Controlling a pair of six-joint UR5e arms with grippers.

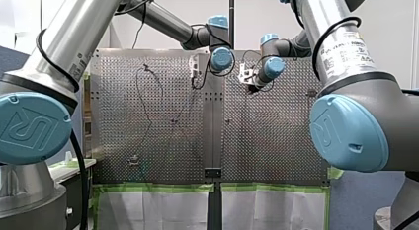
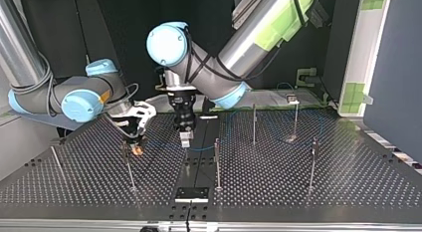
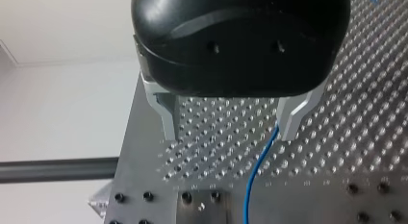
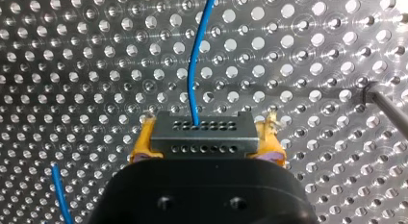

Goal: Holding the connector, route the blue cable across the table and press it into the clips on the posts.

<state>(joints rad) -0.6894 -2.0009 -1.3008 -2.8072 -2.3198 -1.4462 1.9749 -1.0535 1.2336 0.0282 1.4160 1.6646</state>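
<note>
Between the yellow pads (image 4: 142, 142) of my right tool (image 4: 207, 137) sits the connector (image 4: 201, 128), a dark grey block with two rows of small holes. The tool is clenched on it, one pad against each end. The blue cable (image 4: 195, 65) leaves the connector's face and runs ahead of the tool over the perforated worktop (image 4: 312, 51). A second stretch of the same blue lies on the worktop beside the tool. One thin post (image 4: 387, 105) shows ahead of the tool, off to one side.

My left tool (image 3: 230, 125) is released: its two metal fingers (image 3: 166, 113) stand well apart above the worktop. The cable passes just beside the inner edge of one finger. Contact with that finger cannot be told. The other finger is clear of it.

Seen in the top view, my left tool hangs upright over the worktop's middle strip. My right tool stands just beside it, toward the view's left, tilted and low, near the top of a post. Further posts (image 2: 217, 165) stand upright, well apart from one another. The cable shows faintly as curves among those on the view's right half.
</note>
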